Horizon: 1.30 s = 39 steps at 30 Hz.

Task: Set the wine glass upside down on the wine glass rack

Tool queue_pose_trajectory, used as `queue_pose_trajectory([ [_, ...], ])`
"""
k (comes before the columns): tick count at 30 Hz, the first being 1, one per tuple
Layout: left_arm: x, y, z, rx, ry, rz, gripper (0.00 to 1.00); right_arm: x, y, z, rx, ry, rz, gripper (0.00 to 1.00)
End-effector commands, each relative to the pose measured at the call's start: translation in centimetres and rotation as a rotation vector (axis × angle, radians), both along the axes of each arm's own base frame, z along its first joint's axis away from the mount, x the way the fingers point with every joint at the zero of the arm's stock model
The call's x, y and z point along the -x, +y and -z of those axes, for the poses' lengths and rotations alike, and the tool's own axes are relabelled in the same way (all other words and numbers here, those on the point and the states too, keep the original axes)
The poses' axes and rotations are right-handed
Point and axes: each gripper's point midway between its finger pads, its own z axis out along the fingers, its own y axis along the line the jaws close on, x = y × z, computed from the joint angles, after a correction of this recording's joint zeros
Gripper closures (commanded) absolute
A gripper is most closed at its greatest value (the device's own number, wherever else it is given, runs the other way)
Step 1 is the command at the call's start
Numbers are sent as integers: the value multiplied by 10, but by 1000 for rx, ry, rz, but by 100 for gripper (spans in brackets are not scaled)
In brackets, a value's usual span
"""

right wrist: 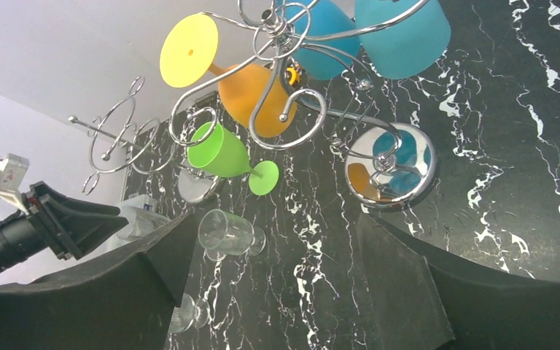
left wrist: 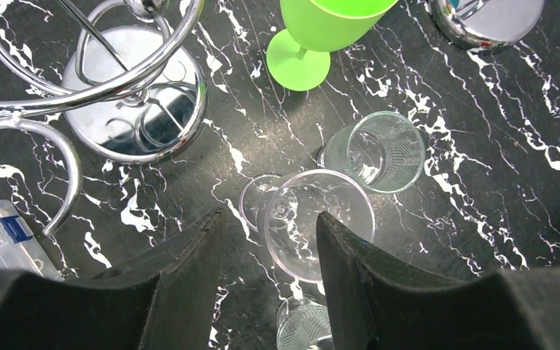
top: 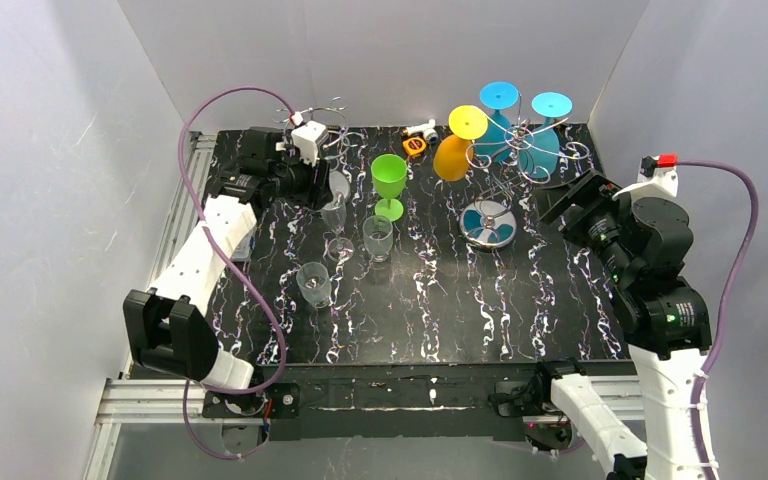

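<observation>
The clear wine glass [left wrist: 313, 219] stands upright on the black marbled desk [left wrist: 481, 219], toward its far left, directly under the left gripper [left wrist: 270, 216]. In the left wrist view its bowl fills the gap between the two dark fingers [left wrist: 189, 262], which stand partly spread. The right-hand finger overlaps the rim, and I cannot tell whether either finger touches the glass. Just beside it stand a ribbed clear tumbler [left wrist: 381, 151] and, nearer the arms, a second one [left wrist: 302, 328]. A green wine glass [left wrist: 321, 29] stands beyond them. The chrome left rack [left wrist: 135, 109] rises just beside the gripper. Well apart on the right, another rack [top: 520, 150] carries an orange glass [top: 452, 155] and blue glasses [top: 535, 140] hung upside down. The right gripper [right wrist: 275, 219] hovers near it, spread wide and holding nothing.
</observation>
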Motion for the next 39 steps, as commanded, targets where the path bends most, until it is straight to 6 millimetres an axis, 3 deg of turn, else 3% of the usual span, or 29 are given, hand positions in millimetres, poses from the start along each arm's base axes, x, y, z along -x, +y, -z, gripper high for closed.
queue_pose_trajectory([
  [1,0,4,16,-38,47,9,53,-8,6,-13,-16,-52,-27,10],
  [7,0,2,29,-46,113,18,58,-11,7,-11,-13,-42,-28,10],
  [14,1,-1,16,-30,88,38,100,-13,9,-8,-20,-39,-37,10],
  [16,5,0,4,-36,55,58,100,-14,11,-8,-27,-34,-44,10],
  [21,31,2,-46,-42,-48,144,100,-14,16,-18,-47,-54,-67,9],
  [26,62,14,-113,-97,-227,192,100,-13,28,-33,-92,-80,-126,5],
  [31,111,31,-190,-180,-488,279,100,-9,38,-50,-133,-95,-176,2],
  [36,165,44,-237,-296,-790,379,100,-7,59,-54,-226,-54,-276,2],
  [39,192,46,-270,-312,-1012,392,100,-6,71,-77,-322,-94,-330,2],
])
